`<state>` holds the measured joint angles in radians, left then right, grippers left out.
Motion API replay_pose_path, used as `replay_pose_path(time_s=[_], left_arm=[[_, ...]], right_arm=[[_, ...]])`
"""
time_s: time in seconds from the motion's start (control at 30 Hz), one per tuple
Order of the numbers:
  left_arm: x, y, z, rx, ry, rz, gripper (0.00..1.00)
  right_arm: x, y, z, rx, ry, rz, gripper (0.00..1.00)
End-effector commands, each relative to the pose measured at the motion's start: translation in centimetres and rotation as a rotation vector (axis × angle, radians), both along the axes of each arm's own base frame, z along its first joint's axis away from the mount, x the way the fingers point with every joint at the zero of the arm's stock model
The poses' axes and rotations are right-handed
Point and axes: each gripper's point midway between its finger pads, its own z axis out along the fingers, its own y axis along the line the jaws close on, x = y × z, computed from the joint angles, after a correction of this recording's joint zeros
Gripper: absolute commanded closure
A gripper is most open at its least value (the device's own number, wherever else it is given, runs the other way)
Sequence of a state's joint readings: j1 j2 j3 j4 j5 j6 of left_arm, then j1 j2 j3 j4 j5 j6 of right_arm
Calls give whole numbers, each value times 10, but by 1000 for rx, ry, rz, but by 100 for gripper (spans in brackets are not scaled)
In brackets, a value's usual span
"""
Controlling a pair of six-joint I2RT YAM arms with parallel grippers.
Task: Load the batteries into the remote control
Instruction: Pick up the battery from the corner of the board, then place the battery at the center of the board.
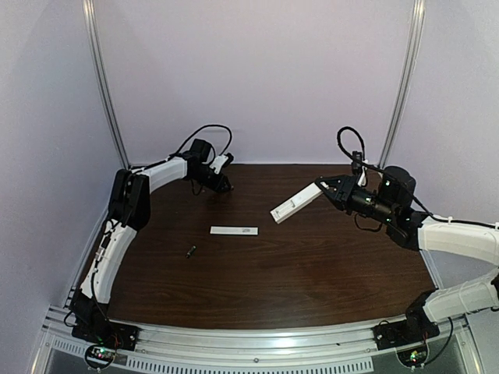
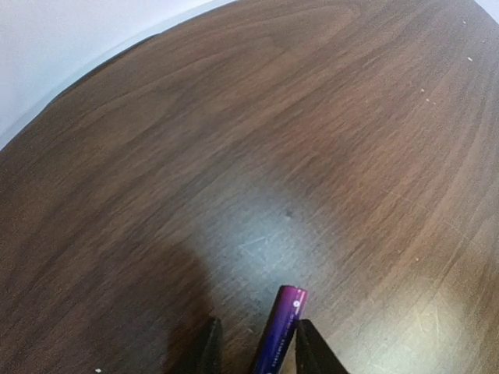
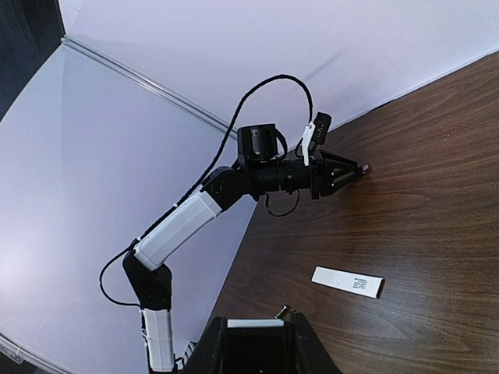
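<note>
table [image 2: 234, 156]: dark brown, streaked wood grain
battery [image 2: 279, 331]: glossy purple
remote control [image 1: 296, 202]: white
flat strip [image 1: 234, 231]: white, small dark print
left arm [image 1: 109, 261]: white shells, black joints

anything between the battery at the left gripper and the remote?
Nothing visible. The purple battery sits between the left gripper fingers at far left. The right gripper holds the remote up at far right. Only table shows between them. The white strip and second battery lie nearer, off that line.

Dark wood-grain table [image 2: 234, 117] — faint sheen, glossy purple battery [image 2: 282, 327], smooth white plastic remote control [image 1: 296, 202]
</note>
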<state>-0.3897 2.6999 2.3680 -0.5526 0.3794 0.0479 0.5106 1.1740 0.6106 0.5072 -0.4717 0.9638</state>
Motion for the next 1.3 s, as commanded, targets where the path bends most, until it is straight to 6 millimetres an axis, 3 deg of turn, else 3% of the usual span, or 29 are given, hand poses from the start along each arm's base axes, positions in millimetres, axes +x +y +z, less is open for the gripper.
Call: replay_pose_path(time_s=[0.0,0.4,0.63,0.83,0.9,1.17,1.27], left_arm=[[-15,7,-18,151,19,2,73],[-63,21,-2,176,88,13,100],[-90,12,36,123,73,-2,100],[-127,-1,61,122,60,-42,100],[-148,-6,66,141,59,-66,100],[-266,-17,60,93,210,-144,100],[-294,-21,53,116,222,-142,100]], right_arm=[[-3,-1,8,-1,-39,7,100],[-16,-2,8,-40,-71,48,100],[-23,-7,-2,-61,-60,43,100],[-25,-12,-4,-79,-63,33,100],[-25,-14,-8,-91,-53,27,100],[-29,-27,-27,-128,-25,-3,100],[-30,-28,-35,-133,-13,-4,100]])
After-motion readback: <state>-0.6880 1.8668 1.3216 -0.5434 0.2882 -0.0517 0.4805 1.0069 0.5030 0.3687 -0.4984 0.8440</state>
